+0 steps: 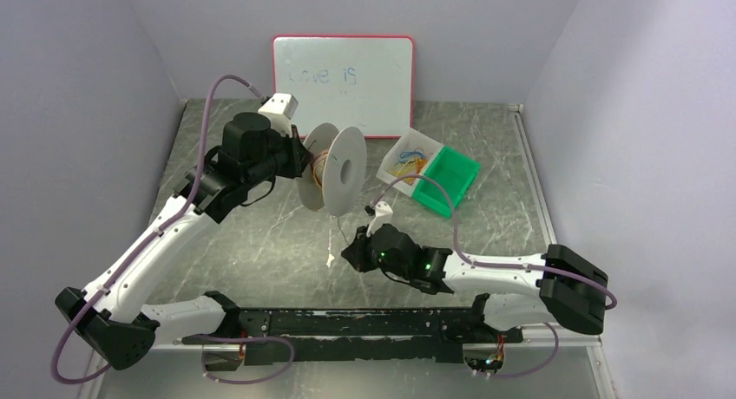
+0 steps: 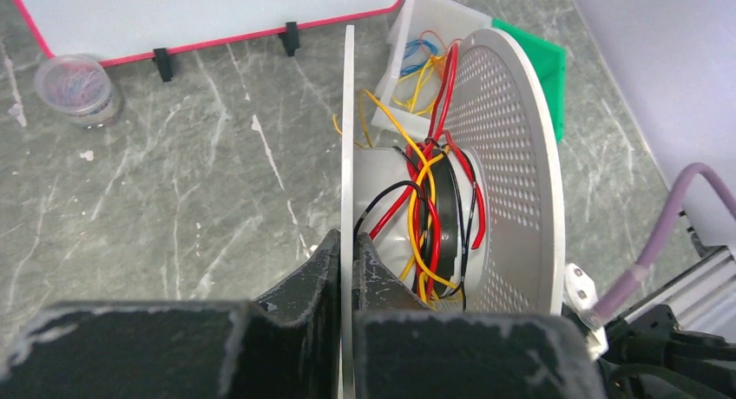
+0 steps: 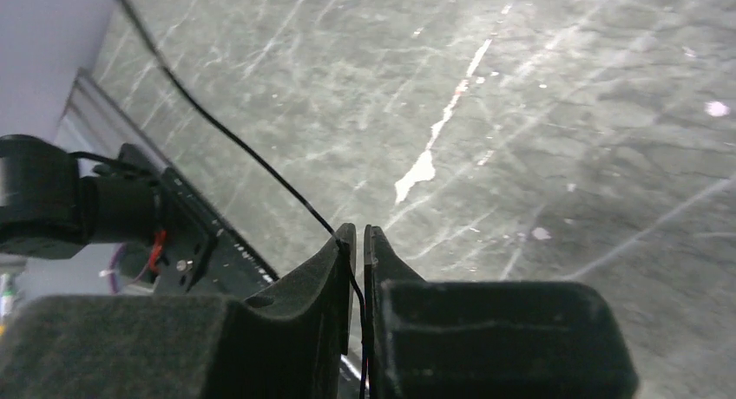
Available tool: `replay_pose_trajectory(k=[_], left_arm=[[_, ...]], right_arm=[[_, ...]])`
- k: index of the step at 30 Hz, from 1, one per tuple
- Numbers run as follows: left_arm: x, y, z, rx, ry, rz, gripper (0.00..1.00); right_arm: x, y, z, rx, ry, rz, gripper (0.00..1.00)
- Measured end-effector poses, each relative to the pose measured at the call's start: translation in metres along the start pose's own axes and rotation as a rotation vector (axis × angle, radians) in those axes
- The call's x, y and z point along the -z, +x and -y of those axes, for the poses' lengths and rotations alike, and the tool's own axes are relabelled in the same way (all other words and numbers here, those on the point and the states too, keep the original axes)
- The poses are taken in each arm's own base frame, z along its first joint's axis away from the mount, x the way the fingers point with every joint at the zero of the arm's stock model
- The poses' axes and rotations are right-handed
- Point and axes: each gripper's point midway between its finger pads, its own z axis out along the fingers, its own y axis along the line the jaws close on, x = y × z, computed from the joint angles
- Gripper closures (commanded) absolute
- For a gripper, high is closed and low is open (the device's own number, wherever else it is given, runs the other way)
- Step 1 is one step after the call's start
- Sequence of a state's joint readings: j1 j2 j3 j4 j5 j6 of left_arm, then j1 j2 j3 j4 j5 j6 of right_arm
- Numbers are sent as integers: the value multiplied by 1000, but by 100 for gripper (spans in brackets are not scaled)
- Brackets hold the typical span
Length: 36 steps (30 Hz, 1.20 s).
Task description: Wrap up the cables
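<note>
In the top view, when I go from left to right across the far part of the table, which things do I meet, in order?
left gripper → spool → white tray → green bin

The left arm [image 1: 161, 238] and right arm [image 1: 499, 273] are white with black joints. Purple hoses [image 1: 204, 143] run along both. The fingers [image 2: 299, 282] are matte black.
</note>
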State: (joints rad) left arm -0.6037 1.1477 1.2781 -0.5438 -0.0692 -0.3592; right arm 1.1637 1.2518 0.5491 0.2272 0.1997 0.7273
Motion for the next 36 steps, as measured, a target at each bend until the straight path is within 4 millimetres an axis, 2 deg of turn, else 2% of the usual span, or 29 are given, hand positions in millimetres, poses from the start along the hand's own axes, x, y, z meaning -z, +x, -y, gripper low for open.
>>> replay_pose_trajectory(k=[11, 14, 18, 21, 28, 36], left_arm=[[23, -14, 21, 38, 106, 34, 93], [33, -17, 29, 49, 150, 47, 93], [46, -22, 34, 53, 185, 67, 93], [52, -25, 35, 53, 191, 82, 93], [67, -28, 29, 51, 169, 111, 93], [67, -24, 17, 38, 108, 104, 93]], right_arm=[[4, 10, 60, 29, 196, 69, 85], [4, 4, 68, 29, 229, 97, 85], [5, -6, 77, 36, 265, 135, 76], [8, -9, 88, 40, 297, 157, 68], [18, 4, 126, 35, 395, 150, 58], [24, 8, 143, 16, 434, 151, 49]])
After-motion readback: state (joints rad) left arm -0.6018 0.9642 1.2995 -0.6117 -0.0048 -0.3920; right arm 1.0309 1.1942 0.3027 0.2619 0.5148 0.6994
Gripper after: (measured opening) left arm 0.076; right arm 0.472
